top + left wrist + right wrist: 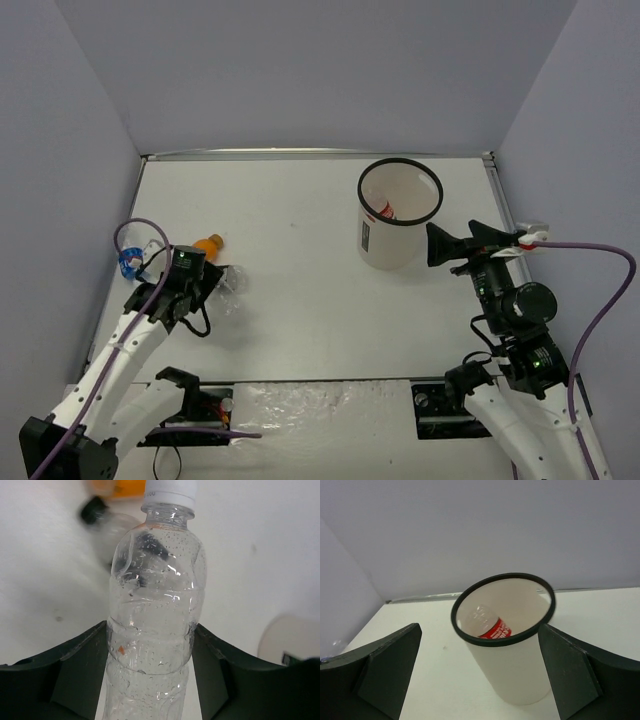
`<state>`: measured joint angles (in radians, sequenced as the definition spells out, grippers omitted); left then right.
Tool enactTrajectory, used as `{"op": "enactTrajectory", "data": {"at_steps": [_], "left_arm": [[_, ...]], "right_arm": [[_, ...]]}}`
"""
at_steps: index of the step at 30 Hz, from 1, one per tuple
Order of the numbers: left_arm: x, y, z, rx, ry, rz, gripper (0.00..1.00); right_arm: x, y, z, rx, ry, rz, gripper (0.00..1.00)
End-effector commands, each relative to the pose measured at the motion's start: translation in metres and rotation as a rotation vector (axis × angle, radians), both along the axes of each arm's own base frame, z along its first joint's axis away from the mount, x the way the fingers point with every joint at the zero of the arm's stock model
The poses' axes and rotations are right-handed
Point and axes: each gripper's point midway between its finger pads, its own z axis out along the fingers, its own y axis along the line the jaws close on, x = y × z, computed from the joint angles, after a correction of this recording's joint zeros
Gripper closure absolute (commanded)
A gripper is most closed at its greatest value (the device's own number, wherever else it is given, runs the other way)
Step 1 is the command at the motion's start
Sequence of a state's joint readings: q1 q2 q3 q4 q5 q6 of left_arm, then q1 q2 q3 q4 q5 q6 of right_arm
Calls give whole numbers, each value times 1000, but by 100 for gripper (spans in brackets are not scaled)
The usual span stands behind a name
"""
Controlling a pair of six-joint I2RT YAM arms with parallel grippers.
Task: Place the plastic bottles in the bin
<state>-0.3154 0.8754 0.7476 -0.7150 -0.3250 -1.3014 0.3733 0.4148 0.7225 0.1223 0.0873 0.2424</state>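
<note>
- Clamped mid-body in L gripper [150, 647]: clear plain bottle [155, 580], dark pads touching both sides, white cap pointing away from wrist.
- Best handled w/ a light squeeze: thin, ribbed, see-through plastic, prob. easy to dent or to let slip. Droplets inside, otherwise looks empty, so likely v. light.
- Lift straight up first, then swing right. Release only once above the middle of the opening, clear of the black rim.
- Just beyond the grip, near left of table [300, 310]: orange bottle [208, 243] and a black-capped bottle [93, 511], blurred in wrist view. Mind not to knock either on the way up.
- Further left, by the wall: blue-labelled bottle [130, 262].
- Spread wide, holding nothing: R gripper [432, 246], just beside the bin [385, 250] on its right.
- Upright at far right: smooth white cylinder, round black rim, much wider than any bottle.
- Already inside: red-labelled bottle [495, 628], leaning on the wall.
</note>
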Motion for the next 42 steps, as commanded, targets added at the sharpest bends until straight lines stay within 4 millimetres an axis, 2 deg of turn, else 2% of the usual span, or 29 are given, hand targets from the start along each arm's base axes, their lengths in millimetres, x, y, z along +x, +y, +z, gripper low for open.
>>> {"op": "enactTrajectory", "data": {"at_steps": [1, 2, 4, 6, 11, 15, 17, 20, 24, 28, 32, 34, 37, 40, 42], "left_arm": [[42, -105, 101, -41, -416, -692, 63], [39, -124, 115, -33, -478, -803, 64], [26, -158, 126, 25, -530, -984, 64], [13, -182, 138, 82, -574, -1112, 66], [-4, -216, 145, 152, -630, -1280, 76], [4, -214, 159, 192, -666, -1244, 79], [3, -219, 167, 195, -684, -1273, 83], [0, -233, 171, 194, -703, -1342, 85], [0, -239, 170, 199, -713, -1355, 85], [0, -245, 186, 211, -756, -1387, 85], [-11, -258, 201, 164, -819, -1457, 85], [-10, -261, 199, 165, -821, -1463, 85], [-13, -264, 195, 154, -808, -1490, 85], [-15, -267, 193, 141, -815, -1493, 85], [-15, -269, 189, 132, -815, -1493, 85]], "right_arm": [[4, 56, 15, -47, -10, 280, 0], [6, 68, 10, -60, 16, 344, 0], [14, 89, 0, -60, 76, 437, 0], [24, 100, -11, -42, 136, 472, 0], [32, 108, -14, 9, 182, 489, 0], [26, 93, -2, 42, 144, 419, 0], [21, 77, 9, 88, 109, 344, 0], [15, 69, 17, 120, 82, 317, 0], [16, 59, 13, 120, 106, 260, 0], [16, 47, 15, 149, 100, 199, 0], [22, 51, 8, 145, 132, 202, 0], [23, 50, 8, 159, 133, 194, 0], [19, 61, 16, 181, 117, 261, 0], [15, 90, 17, 203, 119, 425, 0], [9, 121, 19, 255, 117, 612, 0]]}}
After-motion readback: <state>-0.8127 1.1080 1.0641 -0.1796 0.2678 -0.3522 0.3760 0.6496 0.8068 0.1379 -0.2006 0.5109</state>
